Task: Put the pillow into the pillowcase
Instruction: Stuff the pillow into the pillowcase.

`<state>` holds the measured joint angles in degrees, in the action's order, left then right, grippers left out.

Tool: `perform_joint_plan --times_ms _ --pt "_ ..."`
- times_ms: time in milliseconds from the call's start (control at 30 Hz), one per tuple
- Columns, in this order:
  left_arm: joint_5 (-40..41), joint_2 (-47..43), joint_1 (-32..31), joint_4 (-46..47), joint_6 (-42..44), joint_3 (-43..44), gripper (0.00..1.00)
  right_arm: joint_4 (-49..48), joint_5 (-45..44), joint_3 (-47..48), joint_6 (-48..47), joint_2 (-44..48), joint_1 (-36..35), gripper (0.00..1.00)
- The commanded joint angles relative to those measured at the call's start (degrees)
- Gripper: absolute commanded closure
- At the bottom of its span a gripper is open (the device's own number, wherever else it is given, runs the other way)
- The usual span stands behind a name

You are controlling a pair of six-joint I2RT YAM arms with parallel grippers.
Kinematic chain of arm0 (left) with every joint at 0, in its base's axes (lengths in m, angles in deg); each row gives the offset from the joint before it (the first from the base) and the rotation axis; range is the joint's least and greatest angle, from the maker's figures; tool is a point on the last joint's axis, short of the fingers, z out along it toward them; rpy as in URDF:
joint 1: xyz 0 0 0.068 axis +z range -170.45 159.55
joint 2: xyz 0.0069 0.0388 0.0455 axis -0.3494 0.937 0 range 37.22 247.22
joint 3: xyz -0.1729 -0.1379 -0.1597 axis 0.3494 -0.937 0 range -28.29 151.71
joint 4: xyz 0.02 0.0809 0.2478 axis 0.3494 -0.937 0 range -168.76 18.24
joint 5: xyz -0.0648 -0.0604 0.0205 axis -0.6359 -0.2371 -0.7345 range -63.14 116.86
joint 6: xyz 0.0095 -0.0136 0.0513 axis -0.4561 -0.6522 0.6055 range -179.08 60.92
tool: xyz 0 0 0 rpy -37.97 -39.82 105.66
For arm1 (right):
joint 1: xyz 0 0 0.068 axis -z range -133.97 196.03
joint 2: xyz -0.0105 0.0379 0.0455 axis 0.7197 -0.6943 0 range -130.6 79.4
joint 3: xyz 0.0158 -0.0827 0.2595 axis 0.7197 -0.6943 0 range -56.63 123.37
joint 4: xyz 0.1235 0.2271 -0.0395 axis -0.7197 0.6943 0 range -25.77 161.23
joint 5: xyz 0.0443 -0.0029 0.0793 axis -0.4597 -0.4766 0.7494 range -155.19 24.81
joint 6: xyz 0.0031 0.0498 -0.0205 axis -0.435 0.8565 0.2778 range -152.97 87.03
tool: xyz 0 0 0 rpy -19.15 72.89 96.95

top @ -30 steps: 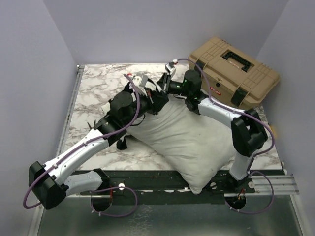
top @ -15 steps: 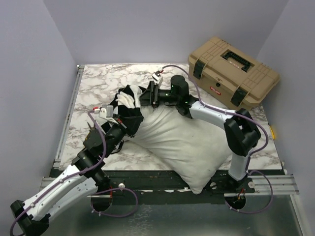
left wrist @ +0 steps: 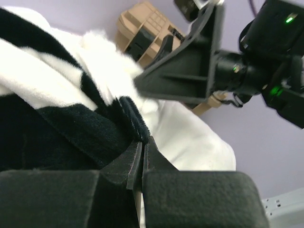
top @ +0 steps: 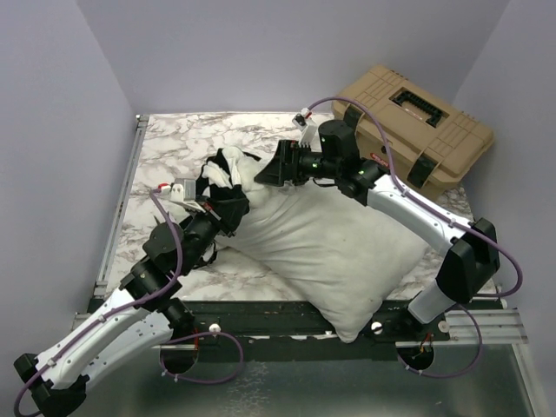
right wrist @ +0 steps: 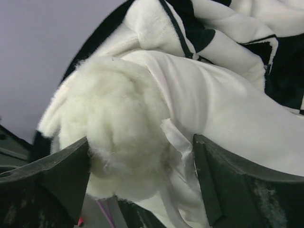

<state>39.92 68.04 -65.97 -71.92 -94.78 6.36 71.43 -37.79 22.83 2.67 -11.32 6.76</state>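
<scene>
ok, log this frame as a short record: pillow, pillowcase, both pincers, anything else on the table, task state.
pillow: lies diagonally on the marble table, near corner past the front edge, mostly bare
pillowcase: bunched at the pillow's far left end
left pincer: shut on a black edge of the pillowcase
right pincer: open, jaws either side of the pillow's far corner, where stuffing shows
other: tan hard case, far right
task state: pillow not yet inside

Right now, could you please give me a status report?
Left jaws shut on pillowcase. Right jaws open around pillow corner. Pillow mostly uncovered. Toolbox at far right, not blocking.
</scene>
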Motion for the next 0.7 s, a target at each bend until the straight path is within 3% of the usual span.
perform_joint_plan --times_ms 0,100,333,467,667 --pt "2.84 0.70 -0.63 -1.67 1.15 5.36 1.00 5.17 0.40 -0.17 -5.87 -2.00 -0.04 0.21" --pt "1.91 3.10 -0.62 -2.17 2.07 9.63 1.00 -1.56 5.47 -2.71 -3.55 -2.31 -0.71 0.40" --pt "-5.98 16.21 -0.59 -7.91 4.55 23.72 1.00 -6.60 8.18 1.89 -0.54 -9.02 -7.20 0.53" --pt "-12.35 22.40 -0.63 -8.61 2.07 30.46 1.00 -23.89 9.96 -2.97 11.49 -11.65 -7.63 0.65" --pt "-24.52 29.24 -1.11 -8.60 -7.15 34.61 1.00 -49.67 12.48 -5.11 30.47 -18.12 -7.30 0.69"
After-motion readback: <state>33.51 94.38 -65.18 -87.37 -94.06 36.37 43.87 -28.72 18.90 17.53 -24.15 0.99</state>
